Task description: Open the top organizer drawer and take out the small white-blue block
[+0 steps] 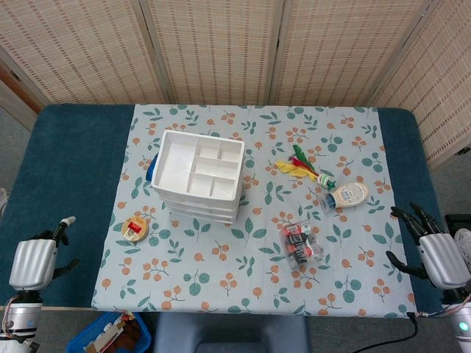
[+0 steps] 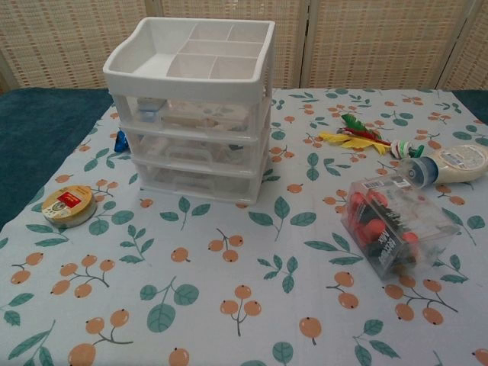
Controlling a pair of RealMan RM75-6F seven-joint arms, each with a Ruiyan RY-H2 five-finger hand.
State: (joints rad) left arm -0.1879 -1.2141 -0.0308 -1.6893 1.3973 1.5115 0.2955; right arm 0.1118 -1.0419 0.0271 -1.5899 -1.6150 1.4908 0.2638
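Observation:
A white plastic organizer with three clear drawers stands on the left half of the floral cloth. Its top drawer is closed, and a small white-blue block shows faintly through the clear front at its left end. My left hand is raised at the table's front left, off the cloth, fingers apart and holding nothing. My right hand sits at the front right edge, fingers spread and holding nothing. Neither hand appears in the chest view.
A round tape tin lies left of the organizer. A clear box of red and black items, a white bottle and coloured feathers lie to the right. A blue object peeks from behind the organizer.

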